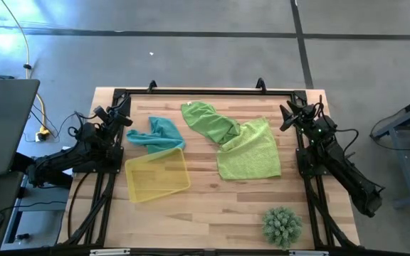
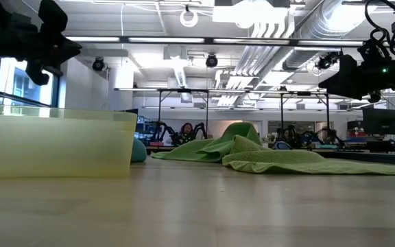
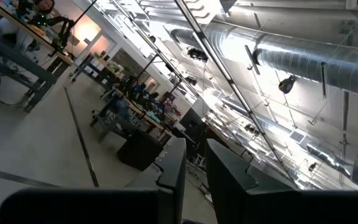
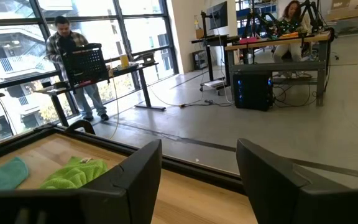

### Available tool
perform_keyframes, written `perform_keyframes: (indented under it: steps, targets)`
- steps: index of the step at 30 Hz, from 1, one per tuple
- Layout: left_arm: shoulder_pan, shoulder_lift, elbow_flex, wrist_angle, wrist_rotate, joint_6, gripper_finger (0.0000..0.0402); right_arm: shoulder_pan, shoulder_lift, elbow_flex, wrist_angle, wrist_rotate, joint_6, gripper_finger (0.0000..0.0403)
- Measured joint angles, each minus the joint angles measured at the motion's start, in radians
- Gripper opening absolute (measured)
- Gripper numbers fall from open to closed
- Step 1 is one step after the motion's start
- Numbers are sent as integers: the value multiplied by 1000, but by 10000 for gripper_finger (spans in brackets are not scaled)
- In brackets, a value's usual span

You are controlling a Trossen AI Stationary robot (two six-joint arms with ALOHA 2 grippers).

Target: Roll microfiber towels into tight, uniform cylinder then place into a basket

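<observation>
1. Right gripper (image 1: 288, 117): parked at the table's right edge, jaws wide, holding nothing.
2. Left gripper (image 1: 122, 114): parked at the left edge, jaws narrow with a slim gap, holding nothing.
3. Green towels (image 1: 244, 146): crumpled mid-table, long axis running diagonally toward the far edge, nearer the right gripper.
4. Teal towel (image 1: 159, 134): touching the yellow basket (image 1: 156, 174), nearer the left gripper.

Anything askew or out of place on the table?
Yes: the translucent yellow plastic basket sits skewed to the table edges, and the crumpled teal-blue microfiber towel lies against its far side. Two lime green towels lie rumpled and overlapping.
</observation>
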Motion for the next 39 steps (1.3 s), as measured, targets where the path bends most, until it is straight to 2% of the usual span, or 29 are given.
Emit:
perform_keyframes:
  steps: [9,12,17,21,24,32,35,39]
  targets:
    - [0,0,0,2,0,-3,51,0,0,0,0,0,0,199]
    - [0,0,0,16,5,-53,51,0,0,0,0,0,0,199]
    - [-1,0,0,23,133,-111,51,0,0,0,0,0,0,199]
    - [-1,0,0,35,178,-98,51,0,0,0,0,0,0,199]
    - [0,0,0,71,270,-77,51,0,0,0,0,0,0,199]
    - [0,0,1,324,696,60,51,0,0,0,0,0,0,199]
    - [0,0,3,368,779,78,51,0,0,0,0,0,0,199]
    - [0,41,31,337,837,155,51,0,0,0,0,0,0,199]
